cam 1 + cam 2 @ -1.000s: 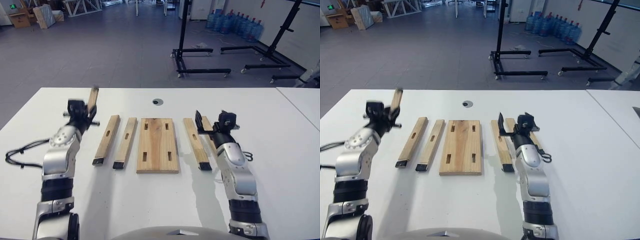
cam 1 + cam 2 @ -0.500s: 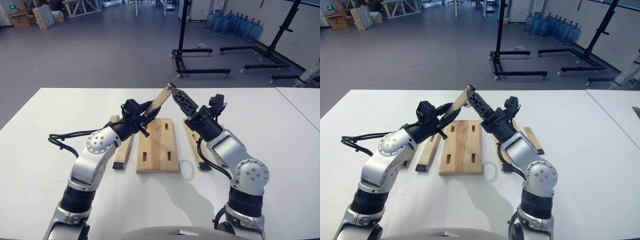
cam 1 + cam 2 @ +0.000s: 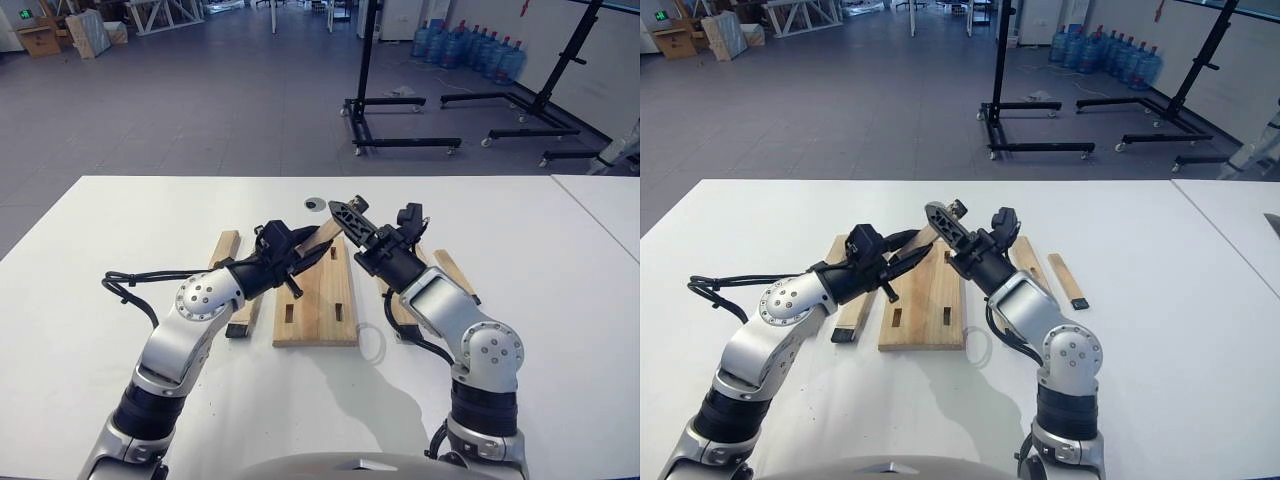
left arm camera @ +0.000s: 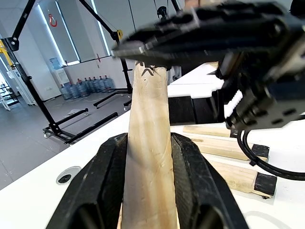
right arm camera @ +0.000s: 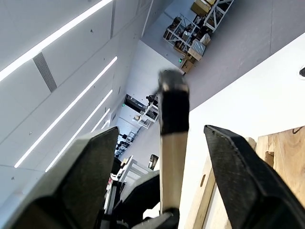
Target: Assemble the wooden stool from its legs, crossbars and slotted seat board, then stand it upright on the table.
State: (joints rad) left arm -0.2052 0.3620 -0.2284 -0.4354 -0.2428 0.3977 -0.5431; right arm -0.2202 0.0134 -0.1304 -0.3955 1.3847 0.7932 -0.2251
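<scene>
matt pale wood leg (image 4: 147, 143) and seat board (image 3: 315, 325) on a smooth white table (image 3: 560, 330).

Left claw (image 3: 303, 259) clamped shut, right claw (image 3: 354, 221) spread open beside it

white table (image 3: 560, 300) with seat board (image 3: 316, 326), legs (image 3: 453, 273)

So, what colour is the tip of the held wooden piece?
Black tip on the wooden piece; best in right wrist view.
</scene>
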